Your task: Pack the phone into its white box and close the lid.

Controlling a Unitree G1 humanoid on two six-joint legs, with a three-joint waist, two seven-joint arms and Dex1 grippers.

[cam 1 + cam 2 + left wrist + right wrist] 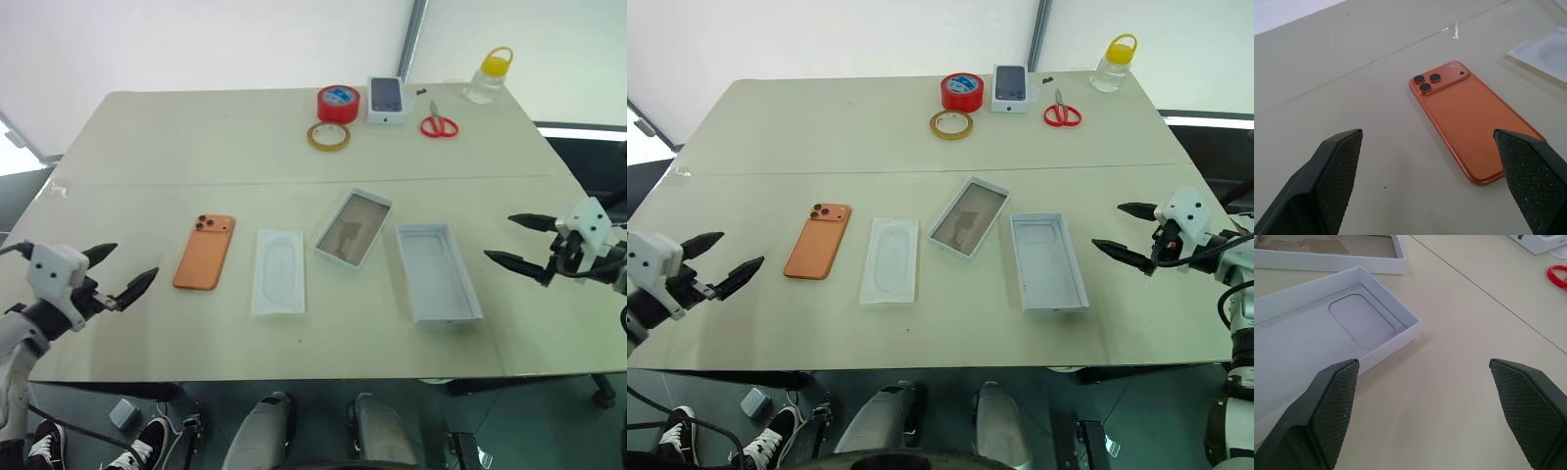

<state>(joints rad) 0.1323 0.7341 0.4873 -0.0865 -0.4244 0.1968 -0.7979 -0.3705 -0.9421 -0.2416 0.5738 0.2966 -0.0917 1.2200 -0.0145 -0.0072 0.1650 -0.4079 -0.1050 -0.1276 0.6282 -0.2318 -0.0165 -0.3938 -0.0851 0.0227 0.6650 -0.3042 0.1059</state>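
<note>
Beige and seamed across its middle, the surface (196, 147) carried everything you needed, laid out in a row ahead of you. Nearest you, the left end effector (122, 272) hung low over the near left edge with its fingers spread wide and nothing between them; the right end effector (522, 241) hung at the near right edge, likewise spread and empty.

Just past the left end effector lay the phone (205, 252), flat on its screen, back up. Its long axis ran away from you, leaning slightly right, with the camera cluster at the far end. To its right lay a flat white sheet (278, 271) with an oval recess, then the white box (353, 227), open side up and angled so its far end pointed right, then the lid (437, 271), inside up, near the right end effector.

Nothing was packed yet, so by my reading you were at the start, about to reach for the phone. That move called for bringing the left fingers down across the phone's narrow width.

Farther off sat tape rolls (338, 103), a small printed box (386, 99), scissors (438, 124) and a bottle (488, 76).
</note>
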